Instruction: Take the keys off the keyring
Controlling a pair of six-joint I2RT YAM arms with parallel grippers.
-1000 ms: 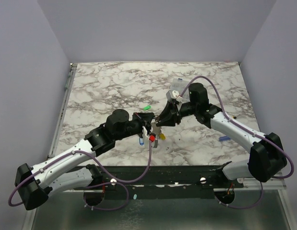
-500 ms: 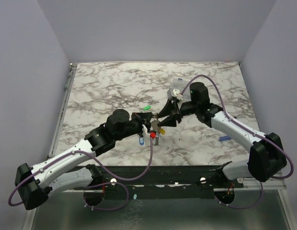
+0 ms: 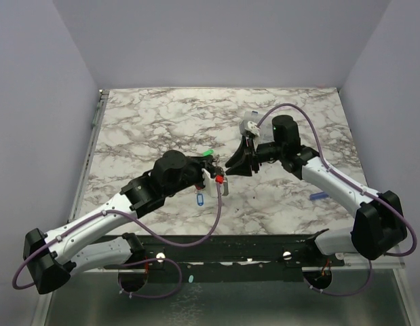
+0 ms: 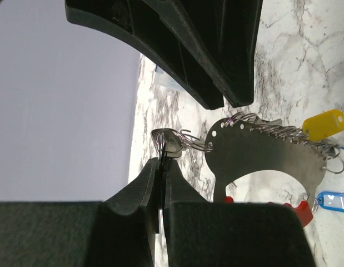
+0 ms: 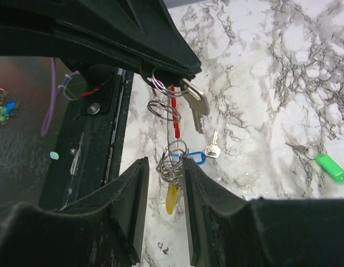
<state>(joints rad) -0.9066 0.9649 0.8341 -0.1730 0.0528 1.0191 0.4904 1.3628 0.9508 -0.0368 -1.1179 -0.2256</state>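
Wire keyring [image 4: 167,138] sits pinched in the left gripper [image 4: 162,162], jaws clamped flat on it, with keys [image 5: 197,107] and coloured tags dangling below. The bundle has drifted nearer the green-tagged key [image 3: 210,152] on the marble since a second ago. Just right of that key, the right gripper [image 5: 164,164] straddles the hanging rings, jaws apart.

Marble-pattern table [image 3: 148,122]. Lying on it: green-tagged key [image 3: 210,152] mid-table, blue-tagged key [image 3: 199,200] nearer the front edge, small blue stick [image 3: 317,196] well off to the right. What looks like a clear box [image 3: 251,117] sits further back, partly hidden.
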